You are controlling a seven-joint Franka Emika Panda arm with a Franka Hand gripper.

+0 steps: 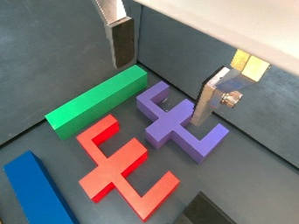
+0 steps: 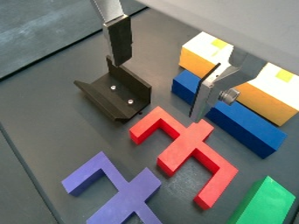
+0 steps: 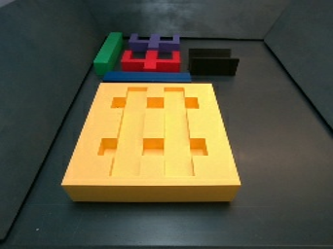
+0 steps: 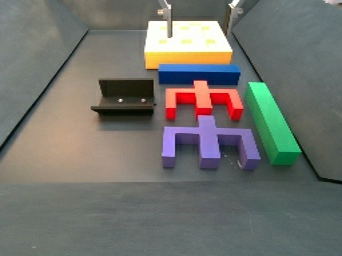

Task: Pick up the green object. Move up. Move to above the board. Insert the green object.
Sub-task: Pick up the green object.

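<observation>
Gripper (image 1: 163, 77) hangs empty above the pieces, silver plate fingers (image 1: 118, 41) spread wide, nothing between them. Long plain green rectangular bar (image 4: 271, 119) lies flat on the floor beside the purple notched block (image 4: 207, 143) and red notched block (image 4: 203, 98), untouched. In a wrist view the bar (image 1: 98, 101) sits off toward 8 o'clock from the gripper, long axis roughly 2-to-8. Large yellow-orange grooved board (image 3: 92, 146) is close beside the blue bar, holes empty. Pickup not yet started; judgement: gripper must shift over the bar and straddle its narrow width.
</observation>
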